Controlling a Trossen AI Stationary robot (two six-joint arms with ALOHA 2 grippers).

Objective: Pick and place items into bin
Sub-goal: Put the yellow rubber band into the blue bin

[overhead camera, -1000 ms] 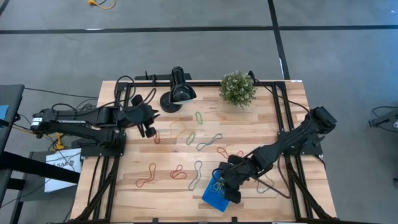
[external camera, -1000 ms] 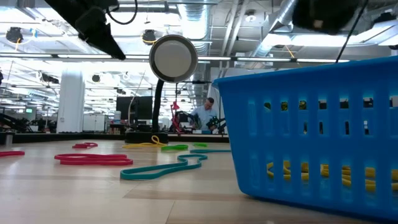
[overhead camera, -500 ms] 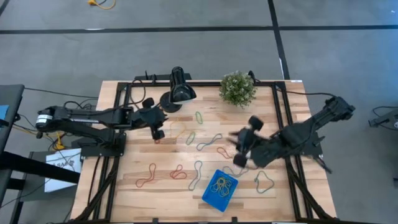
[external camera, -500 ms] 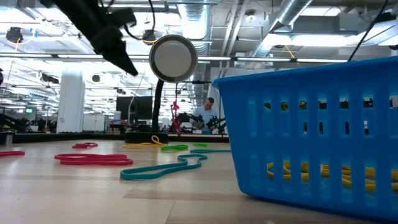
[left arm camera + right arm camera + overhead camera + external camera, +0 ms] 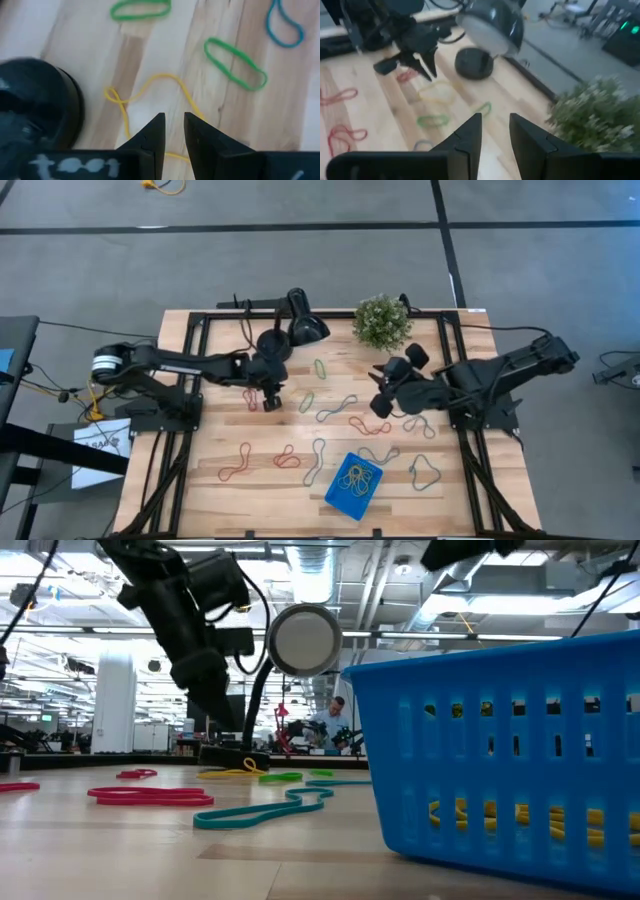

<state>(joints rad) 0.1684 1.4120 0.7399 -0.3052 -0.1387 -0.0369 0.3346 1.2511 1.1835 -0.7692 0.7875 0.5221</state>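
Left gripper (image 5: 174,131) poised over yellow band (image 5: 150,95), fingers parted by narrow gap, nothing held; pickup judged next. Right gripper (image 5: 383,392) raised clear of blue bin (image 5: 353,484), slightly parted, empty.

Obstacles, high view: black lamp (image 5: 290,330) and green plant (image 5: 381,321) at the table's (image 5: 215,495) top edge; left tool (image 5: 270,393) at centre-left; right tool (image 5: 383,395) at centre-right; blue bin (image 5: 353,486) at lower centre. Free passage: lower-left corner, with only flat bands (image 5: 262,460); the strip between the two tools, with bands lying flat.
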